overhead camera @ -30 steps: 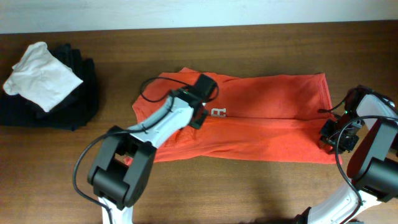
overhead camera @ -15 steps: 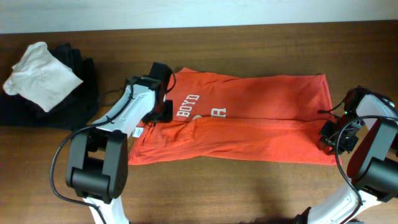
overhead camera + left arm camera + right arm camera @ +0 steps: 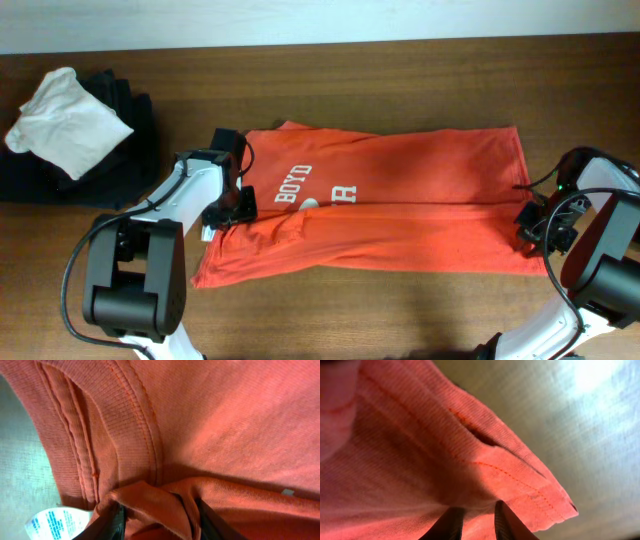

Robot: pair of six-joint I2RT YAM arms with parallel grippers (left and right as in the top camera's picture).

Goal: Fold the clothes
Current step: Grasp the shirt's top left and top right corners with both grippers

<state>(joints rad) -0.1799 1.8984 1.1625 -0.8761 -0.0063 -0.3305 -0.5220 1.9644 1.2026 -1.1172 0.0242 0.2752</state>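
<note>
Overhead looks straight down on the table (image 3: pixel 400 315); 2 wrist views sit close against its T-shirt (image 3: pixel 430 200).

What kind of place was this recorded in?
Likely a robotics lab bench: a wooden table, left arm and right arm on one orange-red T-shirt, spare garments piled aside.

T-shirt (image 3: pixel 420 200): orange-red, white block lettering (image 3: pixel 300 183) on chest, matching orange stitching along hems.
Neck label (image 3: pixel 52 522): white, blue print.
Cloth (image 3: pixel 68 120), upper left of frame: plain white.
Garments (image 3: pixel 135 150), upper left: black.
Tabletop (image 3: pixel 400 80): dark brown wood grain.
Arms (image 3: pixel 185 195): white and black.
</note>
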